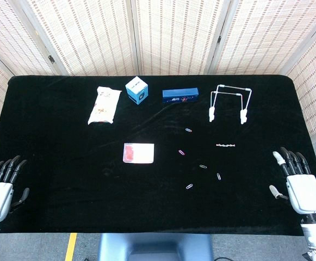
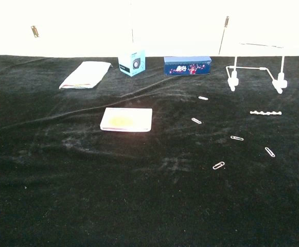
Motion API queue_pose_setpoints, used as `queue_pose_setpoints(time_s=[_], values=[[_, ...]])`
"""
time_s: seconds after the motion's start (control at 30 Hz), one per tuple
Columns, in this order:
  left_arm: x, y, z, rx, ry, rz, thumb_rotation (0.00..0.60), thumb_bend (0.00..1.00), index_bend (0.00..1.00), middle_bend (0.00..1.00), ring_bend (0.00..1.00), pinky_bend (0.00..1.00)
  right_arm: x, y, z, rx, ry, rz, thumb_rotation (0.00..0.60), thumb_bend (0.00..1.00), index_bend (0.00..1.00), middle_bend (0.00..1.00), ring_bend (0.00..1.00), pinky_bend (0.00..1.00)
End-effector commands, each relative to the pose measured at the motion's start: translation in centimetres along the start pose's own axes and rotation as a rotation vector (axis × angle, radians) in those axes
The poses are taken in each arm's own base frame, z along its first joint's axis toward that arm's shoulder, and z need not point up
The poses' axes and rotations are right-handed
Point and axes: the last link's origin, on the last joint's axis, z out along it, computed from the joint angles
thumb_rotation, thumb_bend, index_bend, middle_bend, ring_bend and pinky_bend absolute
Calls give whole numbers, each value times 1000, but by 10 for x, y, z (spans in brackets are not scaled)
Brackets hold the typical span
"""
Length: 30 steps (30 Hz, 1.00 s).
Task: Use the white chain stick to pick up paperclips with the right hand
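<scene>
the white chain stick (image 1: 225, 145) lies flat on the black worktop (image 1: 65, 179), right of centre, well apart from the right hand (image 1: 298, 185) and up-left of it in the head view. the right hand is held above the worktop's near right edge with its fingers spread and nothing in it. the left hand (image 1: 1, 187) is held above the near left edge, likewise spread and holding nothing. neither hand shows in the chest view.

five paperclips are scattered left of or nearer than the stick: one paperclip (image 1: 188, 130) furthest back, a second paperclip (image 1: 182, 152) below it, a third paperclip (image 1: 203, 166) towards the middle, a fourth paperclip (image 1: 218, 176) closest to the right hand but still well clear of it, and a fifth paperclip (image 1: 190, 186) nearest the front edge. none touches the stick or another clip.

behind the stick stands a white wire stand (image 1: 243, 112), its feet on the cloth. along the back row, from left to right, are a white packet (image 1: 104, 105) with small red marks, a light blue cube box (image 1: 137, 89) with a dark round picture on its face, and a dark blue flat box (image 1: 180, 96) with a printed label. the writing on all three is too small to read. a small clear flat case (image 1: 138, 153) with pinkish contents lies near the centre, left of the paperclips.
</scene>
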Motion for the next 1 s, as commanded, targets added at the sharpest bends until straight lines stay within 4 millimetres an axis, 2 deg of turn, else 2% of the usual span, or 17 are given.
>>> queue_pose_setpoints(time_s=[0.03, 0.27, 0.37, 0.5, 0.6, 0.73, 0.83, 1.0], values=[[0, 0, 0, 0, -1, -1, 600, 494, 0, 0, 0, 4, -1, 1, 1, -4, -4, 1, 600, 256, 0, 0, 0, 0], [1, 1, 0, -1, 4, -6, 600, 494, 0, 0, 0, 4, -2, 1, 3, 0, -11, -2, 600, 257, 0, 0, 0, 0], [2, -2, -1, 8, 2, -16, 600, 494, 0, 0, 0, 4, -5, -4, 10, 24, -19, 8, 600, 256, 16, 0, 0, 0], [7, -7, -1, 18, 10, -45, 600, 494, 0, 0, 0, 4, -6, -12, 31, 68, -49, 9, 600, 257, 88, 0, 0, 0], [13, -10, -3, 26, 31, -64, 600, 495, 0, 0, 0, 6, -2, -20, 54, 87, -52, 22, 600, 256, 166, 0, 0, 0], [18, -15, -5, 49, 59, -68, 600, 496, 0, 0, 0, 7, -5, -29, 85, 76, -71, 8, 600, 256, 199, 0, 0, 0], [20, -17, -5, 49, 55, -91, 600, 496, 0, 0, 0, 7, -16, -34, 102, 51, -95, 14, 600, 256, 223, 0, 0, 0], [24, -22, -6, 44, 65, -117, 600, 496, 0, 0, 0, 7, -51, -45, 127, 44, -152, 12, 600, 257, 291, 0, 0, 0]])
